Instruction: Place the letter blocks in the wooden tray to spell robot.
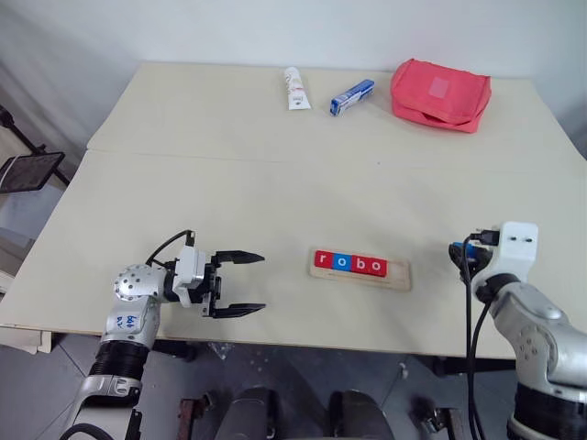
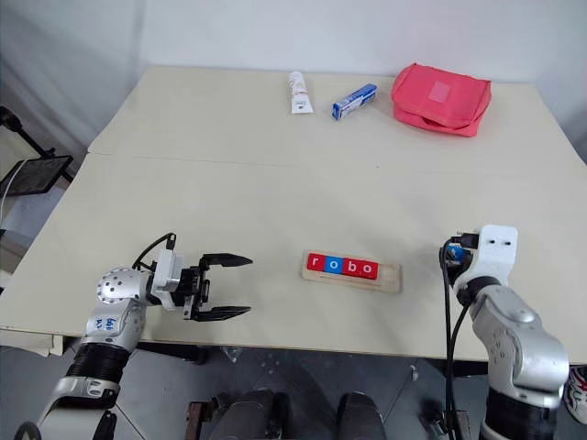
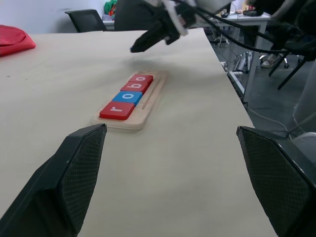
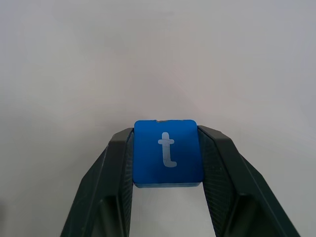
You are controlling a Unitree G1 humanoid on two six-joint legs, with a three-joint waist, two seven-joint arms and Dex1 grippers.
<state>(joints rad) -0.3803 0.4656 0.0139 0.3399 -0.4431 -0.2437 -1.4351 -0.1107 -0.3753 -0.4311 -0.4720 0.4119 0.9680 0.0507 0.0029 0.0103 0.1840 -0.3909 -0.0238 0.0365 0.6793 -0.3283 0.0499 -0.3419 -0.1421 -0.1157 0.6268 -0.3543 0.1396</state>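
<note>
Right wrist view: the right pincer (image 4: 167,163) clamps a blue "t" block (image 4: 167,154) between its two fingers, the letter facing the camera, with pale counter behind it. From the head views, that arm sits at the counter's near right edge.

Four blocks (image 1: 349,264) lie in the tray (image 1: 399,272), reading "robo": red, blue, red, red, touching one another in a row. They fill the tray's left part; its right end is bare groove, open toward the right arm. The tray lies close to the counter's (image 1: 275,192) near edge, roughly parallel to it.

The left pincer (image 1: 240,284) hovers over the near edge, left of the tray and well apart from it, pointing right with its fingers spread wide and holding nothing. Bare counter lies between it and the tray.

Along the far edge, well apart from the tray, sit a white tube (image 1: 295,88), a blue-and-white box (image 1: 352,96) and a red pouch (image 1: 439,94). The counter's middle is open.
</note>
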